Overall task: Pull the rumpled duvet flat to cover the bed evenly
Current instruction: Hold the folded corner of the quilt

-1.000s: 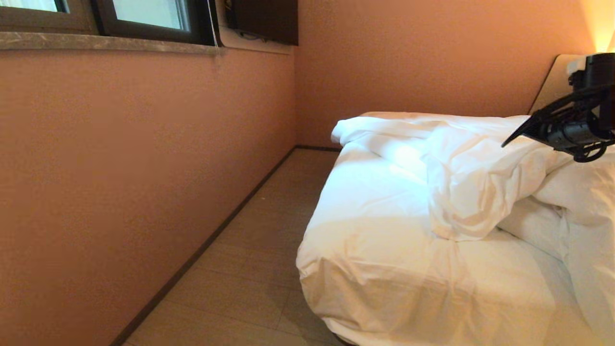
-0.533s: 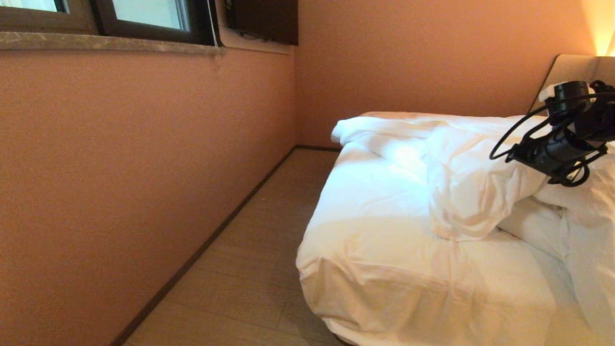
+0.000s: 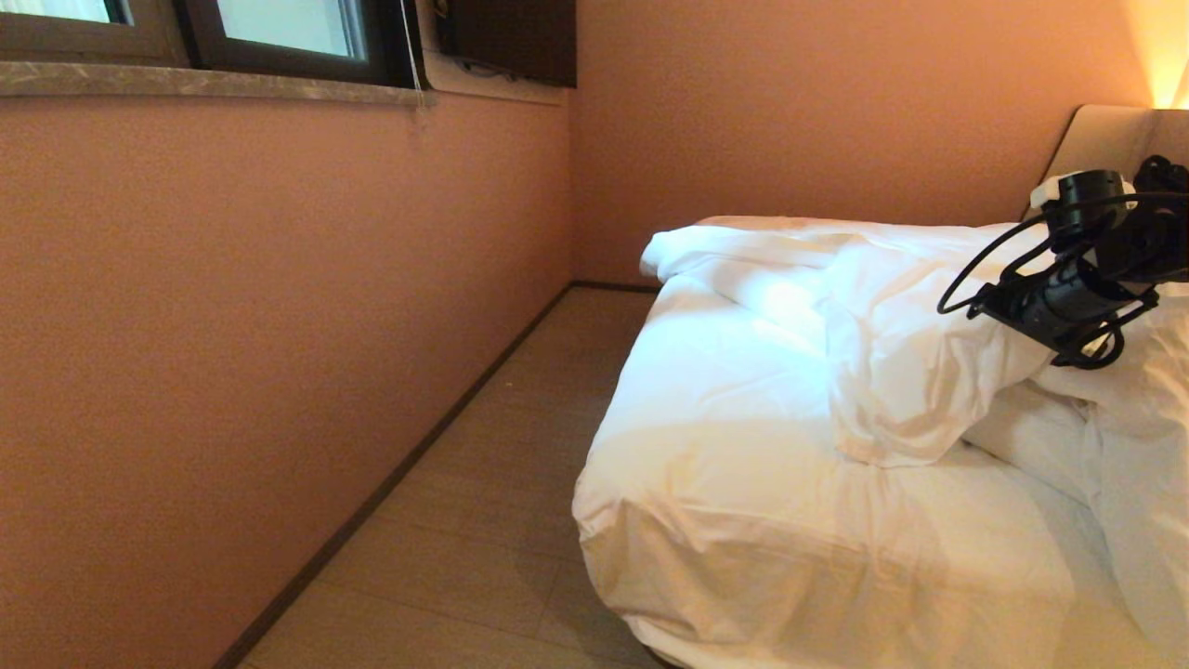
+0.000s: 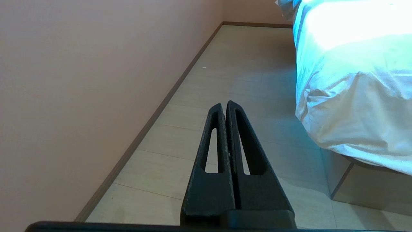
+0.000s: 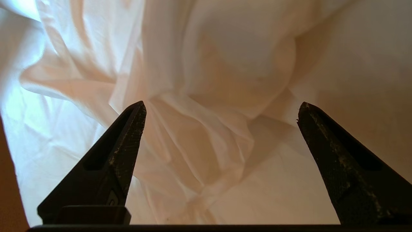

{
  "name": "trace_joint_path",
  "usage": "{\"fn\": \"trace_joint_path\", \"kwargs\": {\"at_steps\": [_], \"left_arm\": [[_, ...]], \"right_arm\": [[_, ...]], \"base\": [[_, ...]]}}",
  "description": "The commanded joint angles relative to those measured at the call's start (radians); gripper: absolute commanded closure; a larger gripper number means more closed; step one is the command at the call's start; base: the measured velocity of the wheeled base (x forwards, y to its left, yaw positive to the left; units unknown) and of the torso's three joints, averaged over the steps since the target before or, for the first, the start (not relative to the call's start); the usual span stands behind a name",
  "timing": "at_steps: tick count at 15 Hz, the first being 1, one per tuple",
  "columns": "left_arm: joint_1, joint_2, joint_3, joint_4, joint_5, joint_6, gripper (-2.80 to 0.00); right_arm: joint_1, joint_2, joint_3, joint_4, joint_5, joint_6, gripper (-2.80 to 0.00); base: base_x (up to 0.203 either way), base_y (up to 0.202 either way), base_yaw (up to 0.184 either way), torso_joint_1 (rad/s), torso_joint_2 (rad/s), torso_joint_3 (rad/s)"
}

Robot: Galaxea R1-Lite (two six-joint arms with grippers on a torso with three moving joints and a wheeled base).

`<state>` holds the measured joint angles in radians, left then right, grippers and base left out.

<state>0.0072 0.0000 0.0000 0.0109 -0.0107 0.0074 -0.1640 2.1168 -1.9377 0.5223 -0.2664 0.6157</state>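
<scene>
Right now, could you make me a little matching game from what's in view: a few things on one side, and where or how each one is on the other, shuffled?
Things:
1. duvet
2. left gripper
3. right gripper
4. window

States or places:
A. fingers pressed together, pointing along the floor beside the bed
B. set high in the wall, above a stone sill
C. bunched in a rumpled heap on the mattress
D. fingers spread wide, aimed down at crumpled white cloth

Pairs: 1-C, 2-A, 3-D, 4-B
</scene>
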Motion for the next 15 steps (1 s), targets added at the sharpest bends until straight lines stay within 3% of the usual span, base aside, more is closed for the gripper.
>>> {"fn": "trace_joint_path", "kwargs": {"at_steps": [1, 15], "left_arm": [[0.0, 0.0, 0.0, 0.0, 0.0, 0.0, 0.0], [0.0, 0.0, 0.0, 0.0, 0.0, 0.0, 0.0]], "right_arm": [[-0.003, 0.002, 0.0, -0.036, -0.002, 0.001, -2.8], [-0.069, 0.079, 0.0, -0.182, -0.01, -0.024, -2.8]], "base": [[0.0, 0.0, 0.0, 0.0, 0.0, 0.0], [0.0, 0.0, 0.0, 0.0, 0.0, 0.0]]}}
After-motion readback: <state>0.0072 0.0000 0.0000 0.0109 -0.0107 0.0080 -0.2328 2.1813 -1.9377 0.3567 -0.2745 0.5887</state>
